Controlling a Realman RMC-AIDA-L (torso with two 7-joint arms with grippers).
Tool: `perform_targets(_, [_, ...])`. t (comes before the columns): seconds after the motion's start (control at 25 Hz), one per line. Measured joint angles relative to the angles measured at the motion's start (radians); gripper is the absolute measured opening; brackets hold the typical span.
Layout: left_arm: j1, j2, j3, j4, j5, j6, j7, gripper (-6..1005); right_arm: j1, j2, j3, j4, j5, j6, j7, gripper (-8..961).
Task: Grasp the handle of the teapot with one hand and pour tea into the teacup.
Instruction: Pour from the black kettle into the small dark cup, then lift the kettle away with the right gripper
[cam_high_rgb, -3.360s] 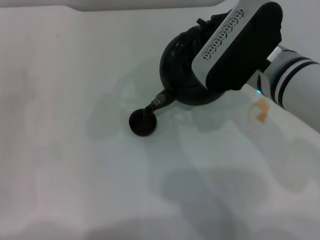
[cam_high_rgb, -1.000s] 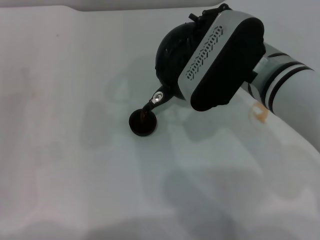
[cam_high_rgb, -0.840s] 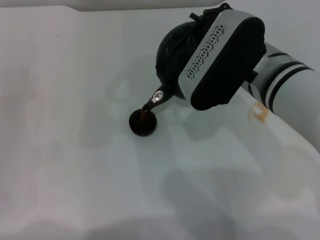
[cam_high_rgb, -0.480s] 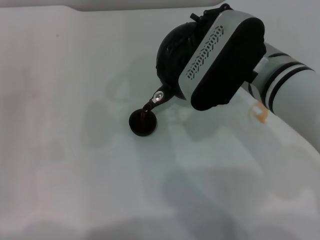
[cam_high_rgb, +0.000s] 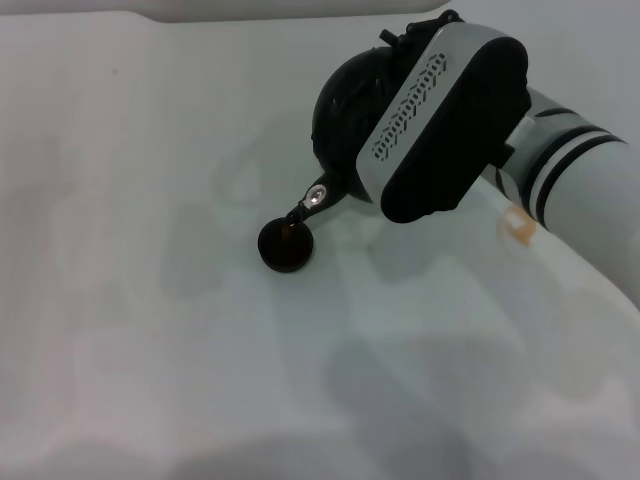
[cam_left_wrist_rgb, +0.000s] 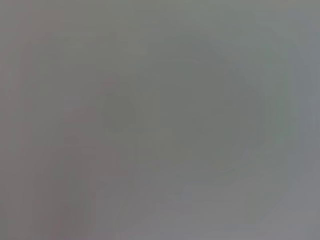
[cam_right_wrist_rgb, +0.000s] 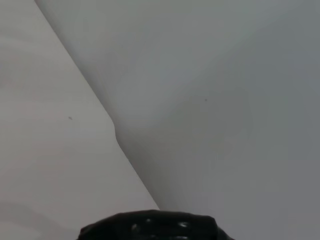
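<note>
The teapot (cam_high_rgb: 350, 120) looks heavy, rigid and smooth, so the arched handle over its top, hidden here, is probably the safest hold. It hangs tilted at the far right of the table (cam_high_rgb: 150, 330), directly under the right gripper (cam_high_rgb: 440, 120), whose housing covers it; I cannot tell how the fingers are set. The spout (cam_high_rgb: 312, 198) dips just over the teacup (cam_high_rgb: 286, 246), small, light and easily tipped. The left gripper is out of sight.
</note>
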Motion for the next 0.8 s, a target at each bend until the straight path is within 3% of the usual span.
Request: perform_targets(0.8, [-0.005, -0.001, 0.005, 0.000, 0.000, -0.004, 0.000, 891, -0.009, -0.002, -0.007, 0.000, 0.007, 0.007, 0.102, 114])
